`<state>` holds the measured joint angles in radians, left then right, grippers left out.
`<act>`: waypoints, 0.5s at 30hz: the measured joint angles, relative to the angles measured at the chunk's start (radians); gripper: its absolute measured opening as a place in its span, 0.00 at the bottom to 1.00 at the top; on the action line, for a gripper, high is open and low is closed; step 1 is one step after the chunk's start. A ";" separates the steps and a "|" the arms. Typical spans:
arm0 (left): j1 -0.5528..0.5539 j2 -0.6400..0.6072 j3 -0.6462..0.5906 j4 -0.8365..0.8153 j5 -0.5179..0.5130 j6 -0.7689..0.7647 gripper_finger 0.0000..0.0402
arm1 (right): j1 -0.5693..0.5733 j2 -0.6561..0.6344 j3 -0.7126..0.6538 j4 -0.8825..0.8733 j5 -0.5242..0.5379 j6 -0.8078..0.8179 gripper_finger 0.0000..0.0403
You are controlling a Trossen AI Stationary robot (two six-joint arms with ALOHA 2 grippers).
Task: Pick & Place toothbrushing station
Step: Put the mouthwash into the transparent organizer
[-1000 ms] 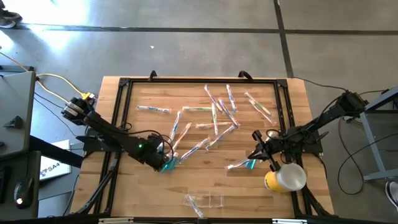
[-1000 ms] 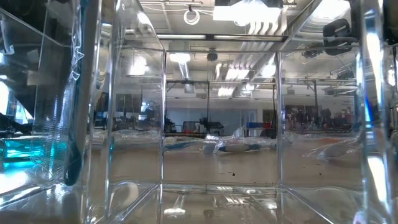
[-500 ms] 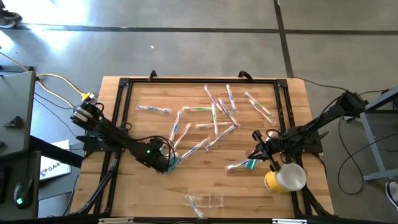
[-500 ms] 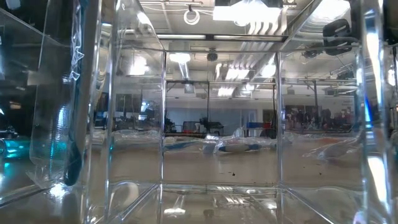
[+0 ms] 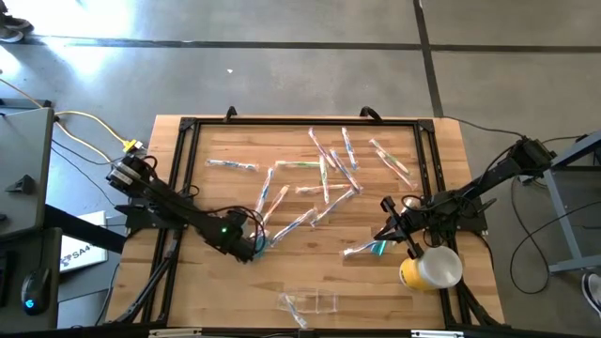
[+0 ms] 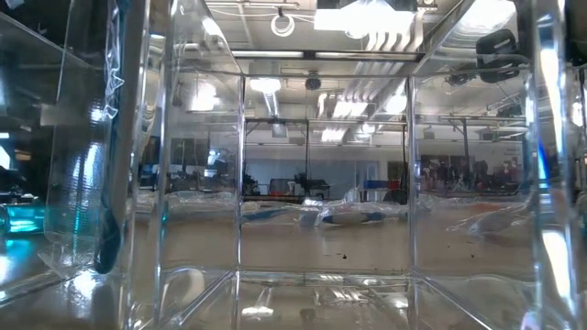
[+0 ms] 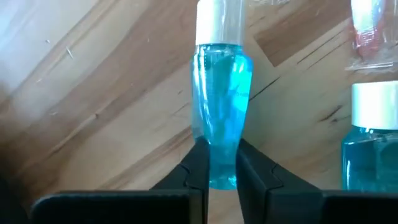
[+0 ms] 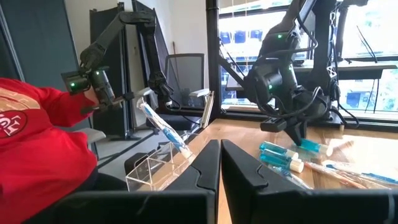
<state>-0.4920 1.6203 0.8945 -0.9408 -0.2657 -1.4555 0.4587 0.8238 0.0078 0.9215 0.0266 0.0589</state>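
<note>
- Two arms work over a wooden table [image 5: 225, 282] strewn with wrapped toothbrushes [image 5: 324, 178].
- Left gripper [image 5: 252, 248] is low at the table's front-left part, its fingers [image 7: 198, 168] pressed against both sides of a small blue bottle [image 7: 220, 106], gripping its lower end.
- In the left wrist view the bottle, filled with blue liquid and topped by a white cap [image 7: 219, 22], lies on the wood and sticks out straight ahead from between the fingers, cap end farthest from the gripper.
- A second blue bottle [image 7: 370, 143] with a white cap lies just beside it, apart from the fingers.
- From the right wrist view, the left gripper [image 8: 297, 132] points down at the bottles [image 8: 280, 157] on the table.
- Right gripper [image 5: 385, 232] rests at the table's front-right part with its fingers [image 8: 205, 171] closed together and nothing between them.
- A wrapped toothbrush [image 5: 366, 249] lies just beside the right gripper, and a yellow cup [image 5: 430, 268] stands upright nearby at the table's right edge.
- A clear organizer [image 5: 308, 302] stands at the front edge, well apart from both grippers; a toothbrush [image 8: 163, 129] leans in one of its compartments.
- A person's red sleeve [image 8: 37, 149] shows beside the table in the right wrist view.
</note>
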 joint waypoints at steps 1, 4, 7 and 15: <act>-0.004 -0.002 0.013 -0.018 0.001 0.009 0.10 | 0.000 0.000 0.000 0.001 0.000 0.000 0.02; -0.008 -0.022 0.093 -0.152 -0.017 0.013 0.10 | 0.000 0.000 0.000 0.014 0.000 -0.001 0.02; -0.034 -0.054 0.211 -0.274 -0.083 0.016 0.11 | 0.000 0.000 0.003 0.089 -0.003 -0.032 0.02; -0.191 -0.099 0.558 -0.209 -0.383 0.195 0.10 | 0.046 0.010 0.259 -0.190 0.131 -0.325 0.02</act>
<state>-0.6826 1.5211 1.4521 -1.1495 -0.6482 -1.2610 0.5043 0.8337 0.2672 0.7311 0.1576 -0.2666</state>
